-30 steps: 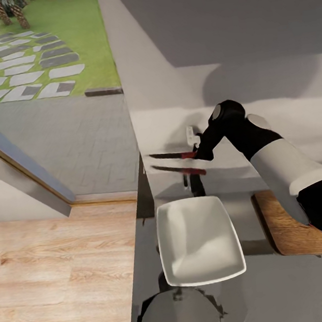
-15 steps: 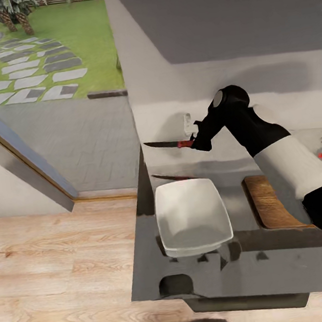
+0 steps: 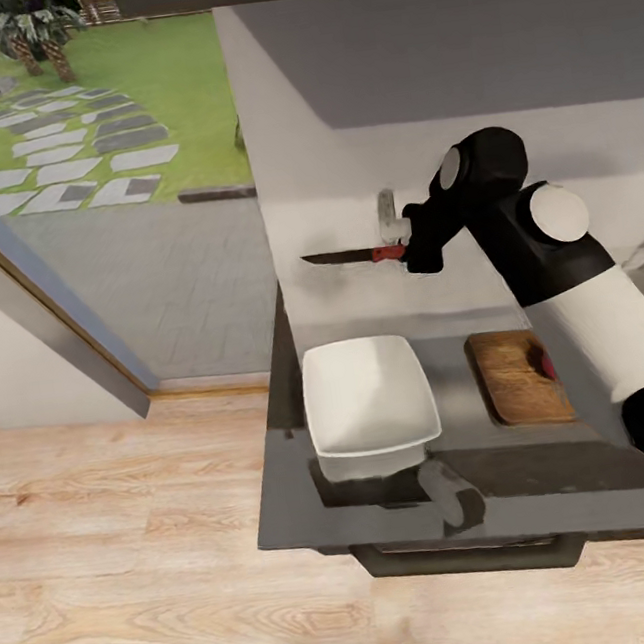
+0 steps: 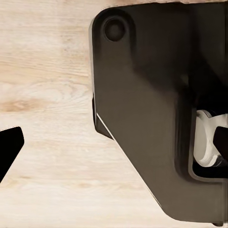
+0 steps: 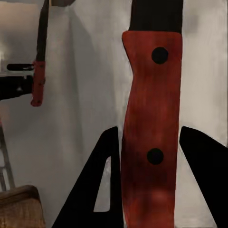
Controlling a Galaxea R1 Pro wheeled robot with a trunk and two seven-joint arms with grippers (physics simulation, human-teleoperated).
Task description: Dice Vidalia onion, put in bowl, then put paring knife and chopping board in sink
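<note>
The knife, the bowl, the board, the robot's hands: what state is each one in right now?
paring knife: held in the air above the counter, blade level, red handle clamped.
right gripper: shut on the knife's handle.
bowl: upright on the countertop, empty.
chopping board: lying flat on the counter, a small red thing near its edge.
left gripper: open or shut cannot be told; its camera faces the wooden floor.

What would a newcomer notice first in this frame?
The knife, held level in mid-air by the right gripper above the counter, blade pointing toward the doorway side. Below it sits the white bowl, with the wooden board beside it. The right wrist view shows the red handle between the fingers.
</note>
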